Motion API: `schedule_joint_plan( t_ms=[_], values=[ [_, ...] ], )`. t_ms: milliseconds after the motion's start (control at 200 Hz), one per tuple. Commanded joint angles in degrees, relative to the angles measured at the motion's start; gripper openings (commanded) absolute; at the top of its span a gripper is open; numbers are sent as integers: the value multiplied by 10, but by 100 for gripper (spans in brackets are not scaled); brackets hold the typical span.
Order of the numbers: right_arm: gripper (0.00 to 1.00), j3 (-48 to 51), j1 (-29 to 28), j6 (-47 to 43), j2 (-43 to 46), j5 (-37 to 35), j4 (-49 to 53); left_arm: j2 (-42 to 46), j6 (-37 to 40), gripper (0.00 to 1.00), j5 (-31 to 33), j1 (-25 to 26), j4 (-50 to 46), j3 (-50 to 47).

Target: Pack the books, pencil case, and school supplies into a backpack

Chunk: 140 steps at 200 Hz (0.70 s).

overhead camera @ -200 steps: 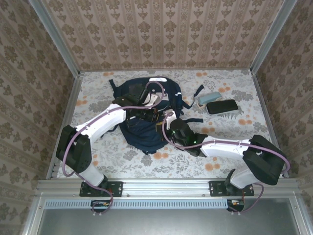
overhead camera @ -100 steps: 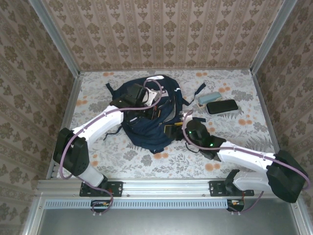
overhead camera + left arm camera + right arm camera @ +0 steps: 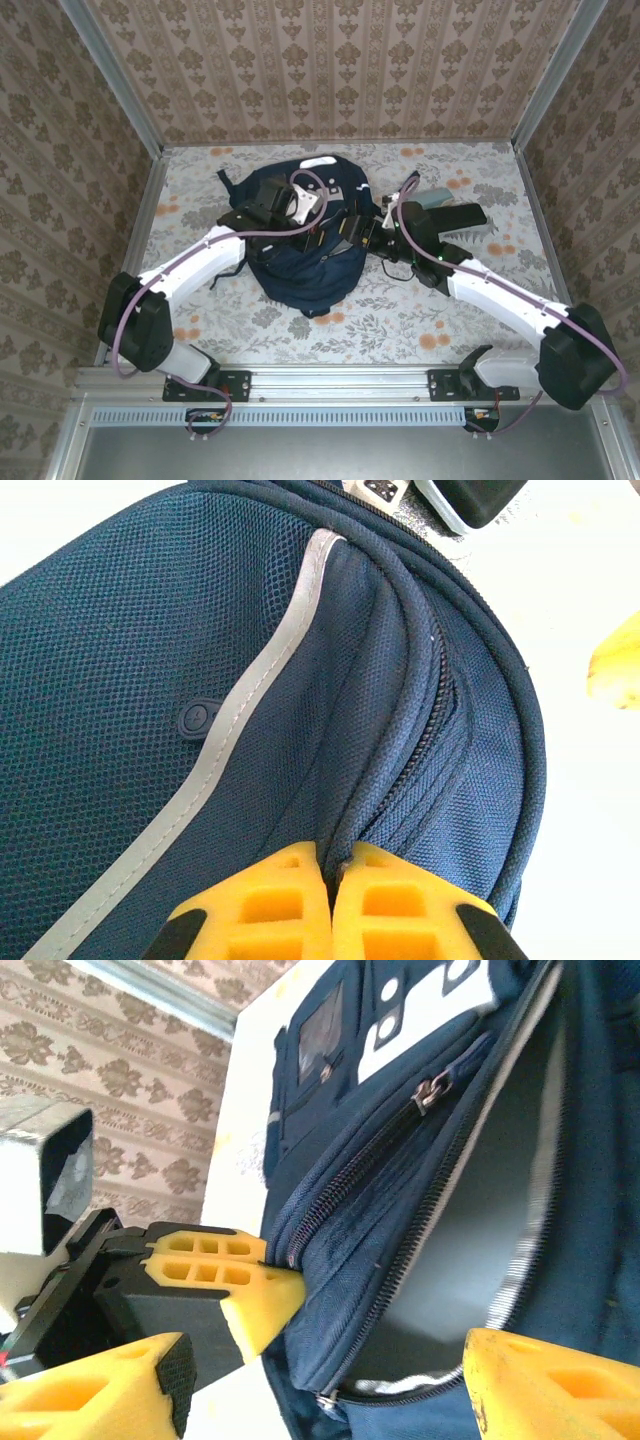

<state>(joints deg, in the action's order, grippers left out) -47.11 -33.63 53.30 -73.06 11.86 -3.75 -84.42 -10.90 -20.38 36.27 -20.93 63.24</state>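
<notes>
Packing looks unfinished: backpack (image 3: pixel 300 255) lies mid-table, mouth gaping, its rim clamped in the left gripper (image 3: pixel 332 880), fingers pressed together. Right gripper (image 3: pixel 325 1375) hangs at the opening, jaws wide, empty. Dark pencil case (image 3: pixel 468 214) and pale blue item (image 3: pixel 432 198) wait outside, far right

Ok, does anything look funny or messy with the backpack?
Nothing is spilled or torn. The backpack lies with its zipper open, and the left fingers pinch its edge, so the mouth gapes. The black case is out on the table, not packed.
</notes>
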Motion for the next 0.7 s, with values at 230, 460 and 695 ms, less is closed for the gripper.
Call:
schedule_joint_plan(
  t_ms=[230, 460, 695],
  values=[
    [59, -11, 1, 92, -111, 114, -133, 45, -14, 0, -22, -3, 40, -15],
    [27, -2, 2, 109, -139, 119, -196, 88, -89, 33, 29, -3, 24, -33],
    [15, -8, 1, 129, -152, 117, -257, 191, -156, 46, 98, 23, -5, -118]
  ],
)
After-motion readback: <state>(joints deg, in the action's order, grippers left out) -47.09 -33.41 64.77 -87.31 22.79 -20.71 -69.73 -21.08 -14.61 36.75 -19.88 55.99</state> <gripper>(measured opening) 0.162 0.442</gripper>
